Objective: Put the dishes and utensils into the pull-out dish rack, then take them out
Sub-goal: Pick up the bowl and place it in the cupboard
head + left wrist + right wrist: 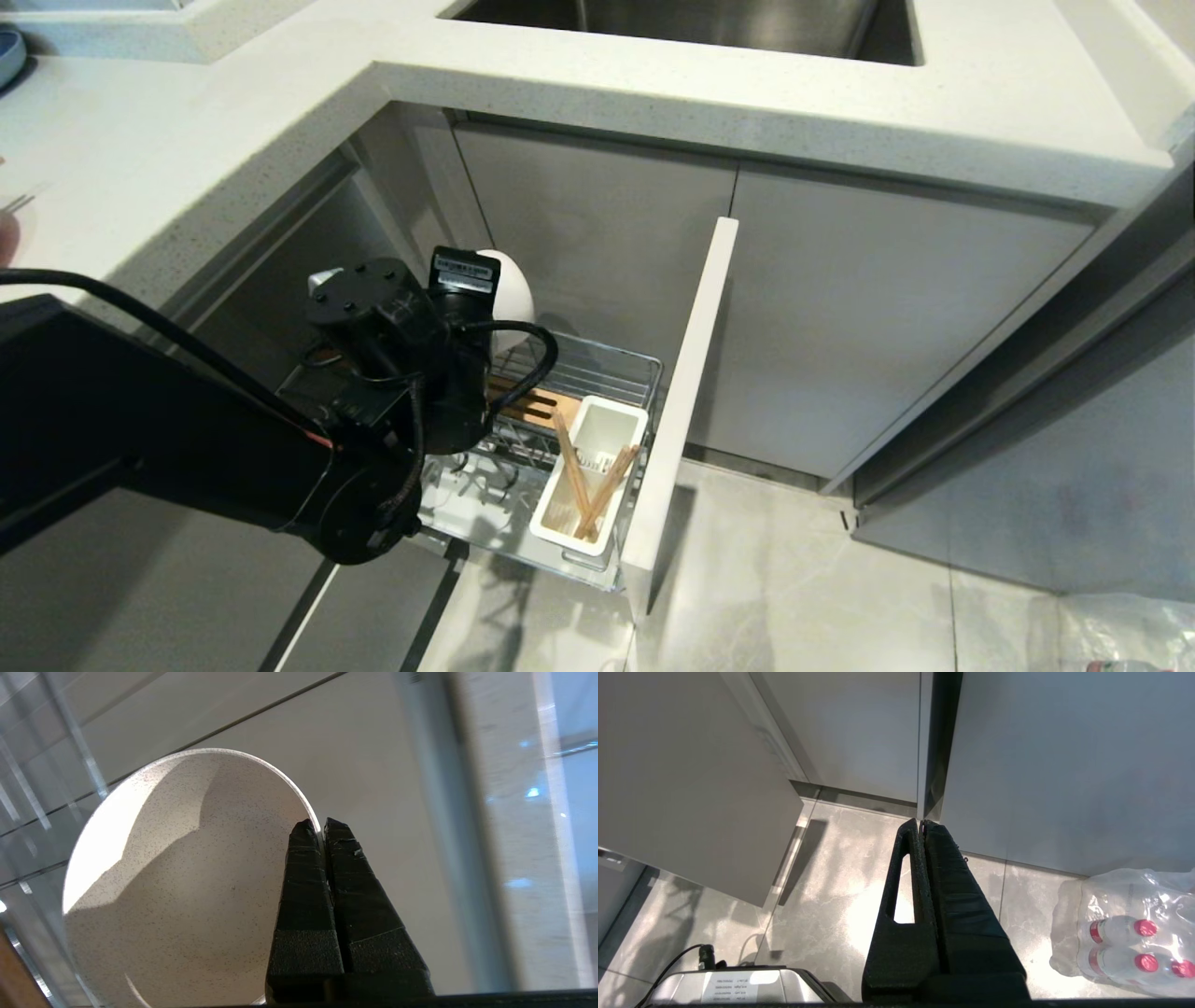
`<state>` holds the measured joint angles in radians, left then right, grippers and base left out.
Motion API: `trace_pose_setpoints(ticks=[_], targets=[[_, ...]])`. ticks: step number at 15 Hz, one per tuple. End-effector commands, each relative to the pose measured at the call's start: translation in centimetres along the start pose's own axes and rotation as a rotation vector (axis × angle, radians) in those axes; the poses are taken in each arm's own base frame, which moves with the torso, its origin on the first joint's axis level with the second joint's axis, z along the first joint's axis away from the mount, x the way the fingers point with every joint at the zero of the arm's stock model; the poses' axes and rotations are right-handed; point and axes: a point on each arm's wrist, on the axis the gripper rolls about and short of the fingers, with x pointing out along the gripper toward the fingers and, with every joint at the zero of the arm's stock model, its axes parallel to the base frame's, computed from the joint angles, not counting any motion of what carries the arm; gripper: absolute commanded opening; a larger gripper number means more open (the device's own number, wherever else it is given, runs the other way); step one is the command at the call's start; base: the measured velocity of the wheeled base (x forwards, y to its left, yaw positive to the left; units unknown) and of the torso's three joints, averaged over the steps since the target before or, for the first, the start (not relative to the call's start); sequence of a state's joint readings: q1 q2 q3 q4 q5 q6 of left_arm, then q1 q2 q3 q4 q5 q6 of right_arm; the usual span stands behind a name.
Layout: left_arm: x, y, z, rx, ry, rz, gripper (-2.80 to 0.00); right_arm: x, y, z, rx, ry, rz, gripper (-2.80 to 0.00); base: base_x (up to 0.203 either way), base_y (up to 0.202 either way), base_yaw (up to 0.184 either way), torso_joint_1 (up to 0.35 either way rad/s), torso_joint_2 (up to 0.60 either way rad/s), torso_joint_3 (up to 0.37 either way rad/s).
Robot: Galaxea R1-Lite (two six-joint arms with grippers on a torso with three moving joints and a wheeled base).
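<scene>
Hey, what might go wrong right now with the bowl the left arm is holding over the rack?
1. The left gripper pinches only the thin rim of the bowl, jaws shut on its edge, so the bowl might swing or slip and fall.
2. The bowl hangs tilted above the dish rack; a drop could knock it against the wires.
3. The chopsticks lean loosely in the white cup close by; the arm might nudge them.
</scene>
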<state>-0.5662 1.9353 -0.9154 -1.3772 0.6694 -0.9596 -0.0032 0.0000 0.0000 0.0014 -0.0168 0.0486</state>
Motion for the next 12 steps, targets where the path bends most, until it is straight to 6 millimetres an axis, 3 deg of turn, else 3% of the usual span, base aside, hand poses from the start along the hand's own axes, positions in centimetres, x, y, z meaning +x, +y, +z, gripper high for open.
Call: trace_pose_setpoints(ticks=[1,12], targets=[[0.3,1.1,-1.1,0.009,0.006,0.022,-2.8,0.0,0.0,0.0,0.0,0.002,0.0,-2.8,0.0,0.0,0.0,0.0,0.0,0.0],[0.9,2.2,-2.6,-0.089,-0.024,-0.028,-2.8,0.0,0.0,0.0,0.0,0.002,0.0,-2.8,0.0,0.0,0.0,0.0,0.0,0.0]])
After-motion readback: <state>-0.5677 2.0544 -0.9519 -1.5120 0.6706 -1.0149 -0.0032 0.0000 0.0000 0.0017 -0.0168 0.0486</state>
